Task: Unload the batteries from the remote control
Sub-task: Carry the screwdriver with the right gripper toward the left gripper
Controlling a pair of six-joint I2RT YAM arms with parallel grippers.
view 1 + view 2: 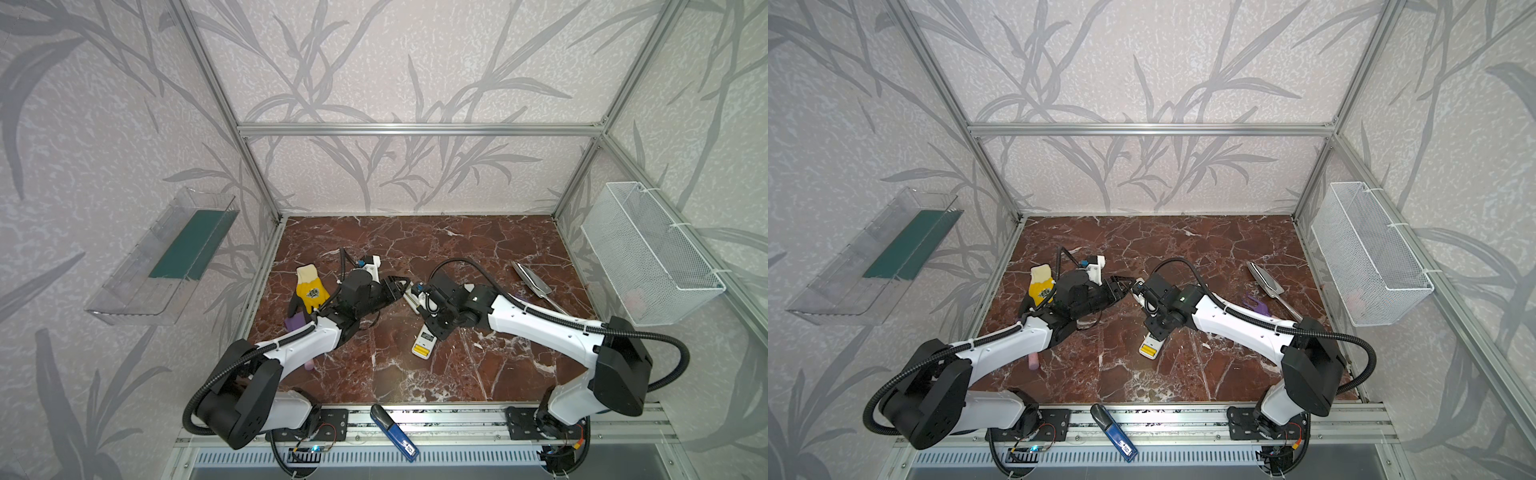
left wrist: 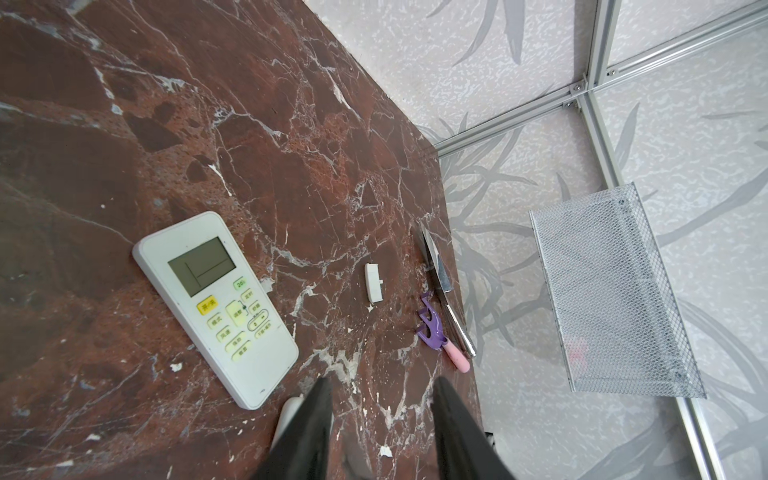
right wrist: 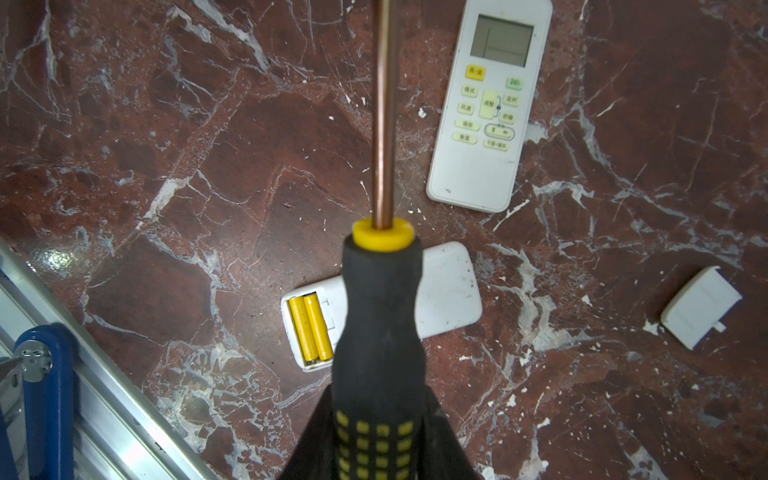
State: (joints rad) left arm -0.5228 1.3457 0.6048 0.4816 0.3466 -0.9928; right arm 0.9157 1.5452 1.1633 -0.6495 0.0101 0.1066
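Note:
A white remote control (image 3: 451, 291) lies face down with its compartment uncovered, and two yellow batteries (image 3: 311, 328) sit side by side in it; in both top views they show at its near end (image 1: 420, 353) (image 1: 1149, 353). Its loose cover (image 3: 700, 307) lies apart on the marble. Over this remote hangs my right gripper (image 3: 376, 436), shut on the black-and-yellow handle of a screwdriver (image 3: 380, 299). A second remote (image 2: 216, 307) lies face up beside it. My left gripper (image 2: 382, 395) hovers near that second remote, jaws apart with only marble between them.
A yellow glove (image 1: 309, 291) lies behind the left arm. A metal trowel (image 1: 534, 282) and a purple-and-pink tool (image 2: 432, 328) lie at the right. A blue stapler (image 1: 392, 432) rests on the front rail. A wire basket (image 1: 648, 253) and a clear tray (image 1: 162, 257) hang on the walls.

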